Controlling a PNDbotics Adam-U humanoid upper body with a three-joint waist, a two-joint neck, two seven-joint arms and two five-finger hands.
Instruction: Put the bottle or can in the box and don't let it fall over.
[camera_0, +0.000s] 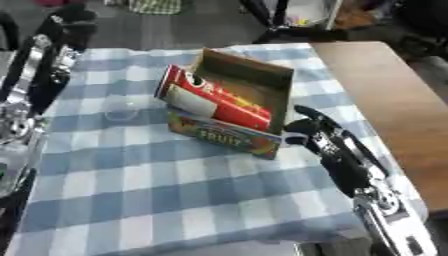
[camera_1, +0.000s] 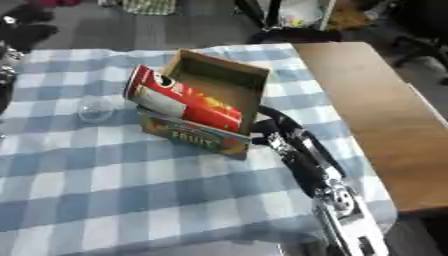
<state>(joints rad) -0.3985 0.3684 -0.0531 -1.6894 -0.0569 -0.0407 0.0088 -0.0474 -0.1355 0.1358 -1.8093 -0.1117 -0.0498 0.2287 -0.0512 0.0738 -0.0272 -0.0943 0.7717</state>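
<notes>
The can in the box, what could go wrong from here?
1. The can lies tilted across the box, its top end sticking out over the left edge, so it may slide or roll out.
2. The right hand sits at the box's right corner; pulling away could nudge the box and tip the can further.
3. A clear cup stands left of the box, where a falling can could hit it.

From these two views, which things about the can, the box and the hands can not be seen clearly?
- Can: lower end hidden inside the box, both views.
- Right hand: fingertips beside the box corner; contact cannot be told.
- Left hand: dark blur at the upper left; fingers unreadable.
- Clear round thing on the tablecloth: too faint to identify.
</notes>
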